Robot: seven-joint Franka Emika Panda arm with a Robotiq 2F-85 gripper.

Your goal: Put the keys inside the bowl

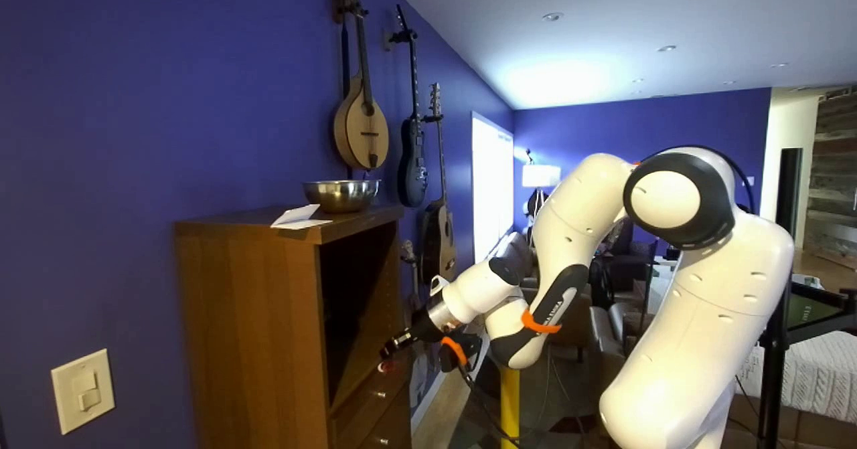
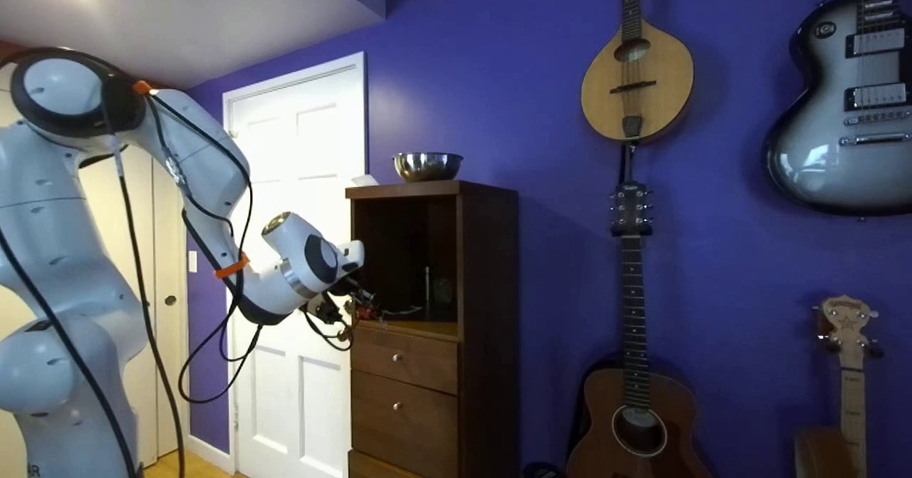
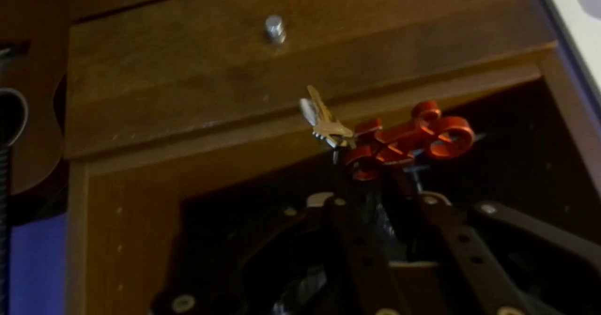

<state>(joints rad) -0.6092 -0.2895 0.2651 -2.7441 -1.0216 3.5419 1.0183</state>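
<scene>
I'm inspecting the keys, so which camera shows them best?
The wrist view: the keys are close up there, gold and silvery. Both exterior views show a tiny red patch by the hand, no distinct keys.

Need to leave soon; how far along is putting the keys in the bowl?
Pickup looks done: the fingers seem to grip the keys. In hand: the transfer, with them lower than the bowl. Left: lifting them above the cabinet, then releasing them into the bowl there.

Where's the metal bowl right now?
In both exterior views, the bowl sits on top of the wooden cabinet, just right of the folded white paper.
</scene>
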